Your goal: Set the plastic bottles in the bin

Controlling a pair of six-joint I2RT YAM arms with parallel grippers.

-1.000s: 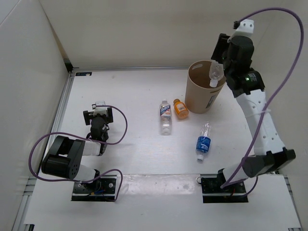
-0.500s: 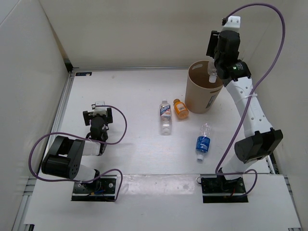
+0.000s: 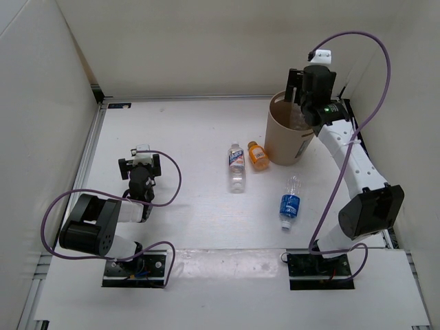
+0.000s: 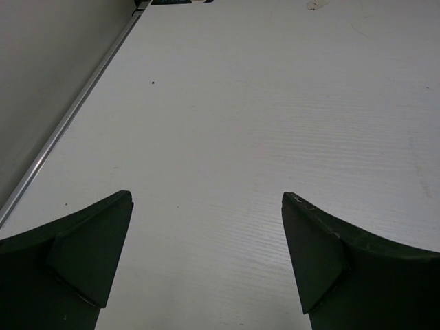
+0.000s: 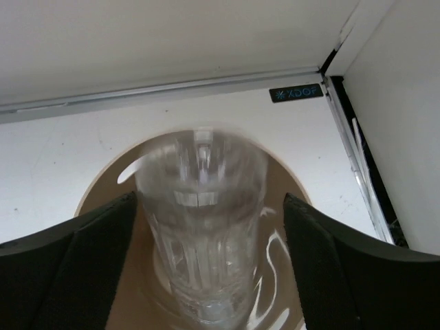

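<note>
Four plastic bottles were in view, three of them lying on the worktop (image 3: 185,130).

1. Left side. The left pincer (image 3: 141,152) sat low over the left part of the worktop, on an arm folded back toward its base. In the left wrist view its fingers (image 4: 82,247) were spread wide, with only bare white surface between them and nothing gripped.

2. Centre. The white-and-blue-labelled bottle (image 3: 236,168) lay on its side, cap toward the far wall. The stubby orange bottle (image 3: 258,155) lay just beside it on the right, near the foot of the bin (image 3: 277,137). The blue-labelled bottle (image 3: 291,201) lay on its side nearer the arm bases, apart from the other two.

3. Right side. The tan bin stood upright at the far right of the worktop. The right pincer (image 3: 300,103) hung directly above its mouth.

4. Right wrist view. A clear bottle (image 5: 199,227) appeared blurred between the fingers of the right pincer (image 5: 210,206), over the beige inside of the bin (image 5: 271,185). The jaws stood spread; a gap showed between the bottle and the finger on the right of that view, so the bottle was not pinched.
</note>
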